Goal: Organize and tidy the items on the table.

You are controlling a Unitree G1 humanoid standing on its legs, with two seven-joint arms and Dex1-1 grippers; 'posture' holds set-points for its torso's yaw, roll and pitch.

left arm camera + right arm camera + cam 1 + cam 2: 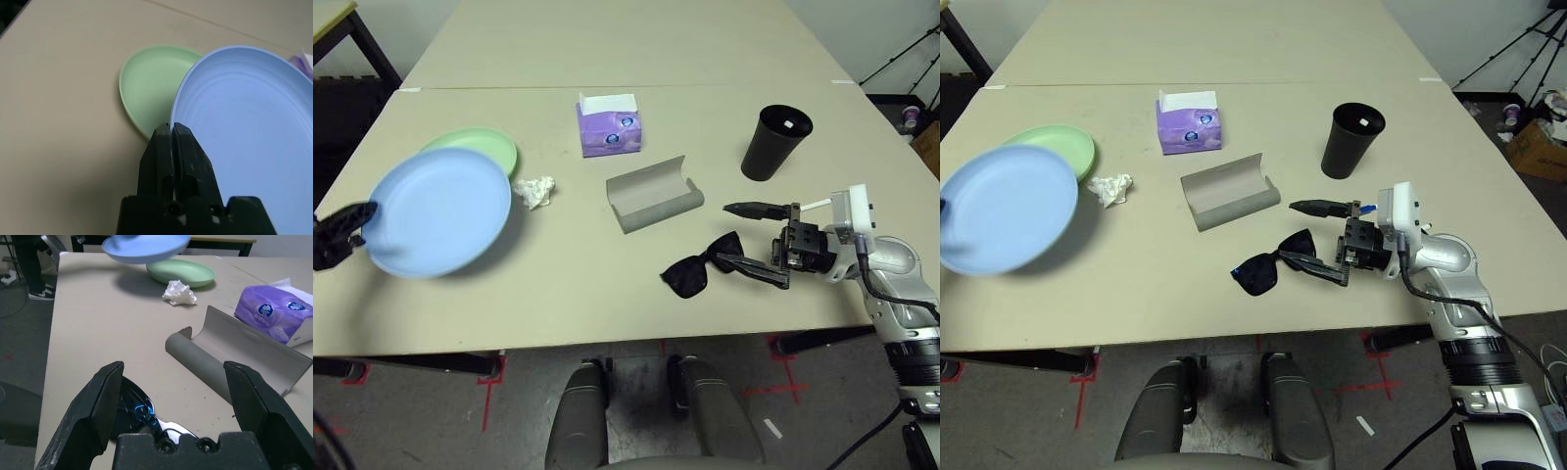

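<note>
My left gripper (342, 235) is shut on the rim of the light blue plate (440, 211) and holds it lifted and tilted above the table (558, 284), partly over the pale green plate (475, 149). In the left wrist view the fingers (171, 128) pinch the blue rim (244, 122). A crumpled tissue (534, 191) lies beside the plates. The grey glasses case (651, 193) lies open at the middle. My right gripper (726, 233) stands open just right of the black sunglasses (700, 269), touching nothing. The black cup (773, 142) stands upright behind it. A white pen (813, 204) pokes out behind the right gripper.
A purple tissue box (608, 124) stands behind the case. The table's front edge runs just below the sunglasses. A second table adjoins at the back. A dark tripod (911, 49) stands off the far right corner.
</note>
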